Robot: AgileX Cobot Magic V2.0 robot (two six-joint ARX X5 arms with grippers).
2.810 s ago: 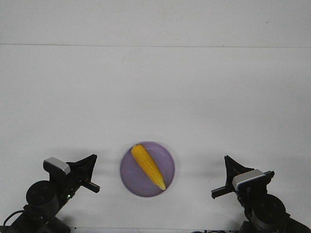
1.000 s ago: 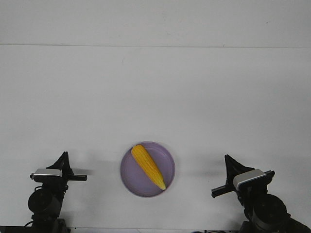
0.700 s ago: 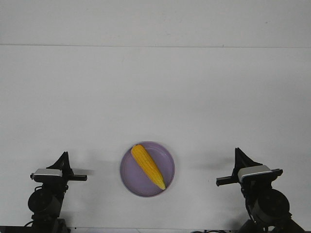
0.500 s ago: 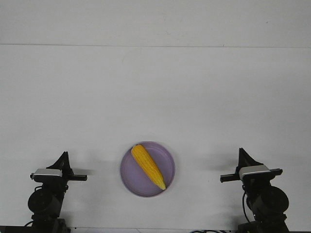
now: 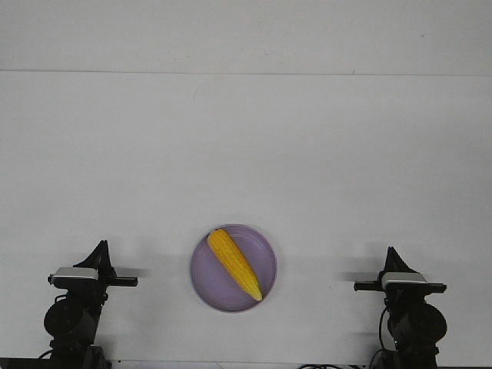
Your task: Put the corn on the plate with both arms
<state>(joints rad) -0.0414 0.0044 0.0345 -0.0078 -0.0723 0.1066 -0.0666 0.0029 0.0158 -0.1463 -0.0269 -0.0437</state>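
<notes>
The corn point(image 5: 234, 264) lies on the plate point(image 5: 260, 242), blunt end toward 11 o'clock, tip toward 5. The left claw point(image 5: 100, 250) and right claw point(image 5: 393, 254) flank the plate on the white counter point(image 5: 246, 154); both are shut and empty. No writing is legible.

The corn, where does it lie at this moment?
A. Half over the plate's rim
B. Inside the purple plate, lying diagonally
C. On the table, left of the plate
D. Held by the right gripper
B: the corn rests fully inside the plate, with both grippers apart from it.
</notes>
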